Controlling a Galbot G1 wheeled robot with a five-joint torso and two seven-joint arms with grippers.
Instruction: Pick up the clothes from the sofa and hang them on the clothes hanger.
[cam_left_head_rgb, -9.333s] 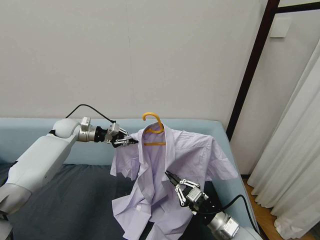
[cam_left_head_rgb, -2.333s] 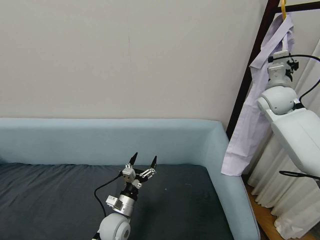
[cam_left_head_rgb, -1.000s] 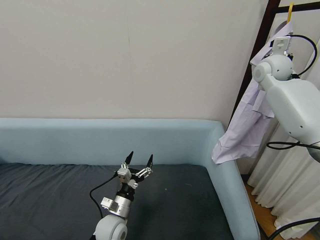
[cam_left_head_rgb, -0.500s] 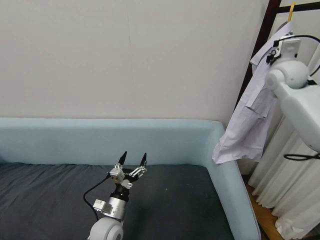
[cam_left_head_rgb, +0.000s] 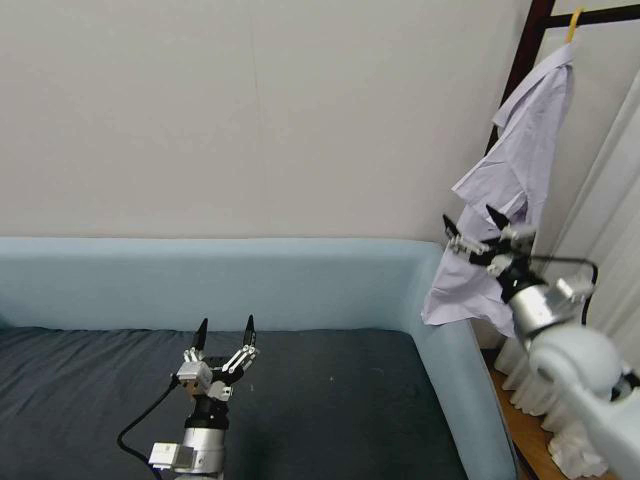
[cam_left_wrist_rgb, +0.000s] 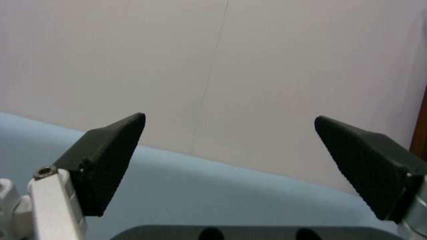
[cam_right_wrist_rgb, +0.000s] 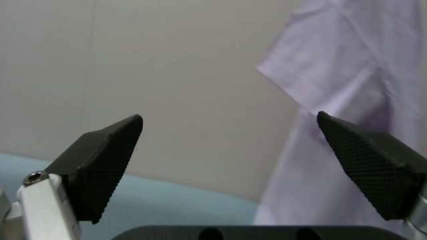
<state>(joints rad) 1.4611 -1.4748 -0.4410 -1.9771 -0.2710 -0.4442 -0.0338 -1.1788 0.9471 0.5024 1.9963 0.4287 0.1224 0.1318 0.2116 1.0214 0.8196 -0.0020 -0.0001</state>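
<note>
Head view: find the shirt (cam_left_head_rgb: 515, 170) hanging by its yellow hook (cam_left_head_rgb: 573, 22) from the dark rack (cam_left_head_rgb: 522, 55), draped down just behind and above the right gripper (cam_left_head_rgb: 470, 218). See those jaws spread wide, gripping nothing, tips close to the cloth's edge. Confirm in the right wrist view: shirt beyond one tip, mostly off to that side, and between the tips wall, backrest and the shirt's edge. Cannot tell whether either tip brushes the fabric.

Find the left gripper (cam_left_head_rgb: 225, 323) low over the sofa (cam_left_head_rgb: 300, 268), jaws likewise open and empty, pointing up toward the wall. Ahead of them in the left wrist view, just backrest and wall.

Judge the task as good as done: seat (cam_left_head_rgb: 330, 400) below the left jaws bare of clothes, shirt up on the rack. Left, probably, only to draw the right arm clear without snagging the sleeve, and to check that the hook sits firmly.
</note>
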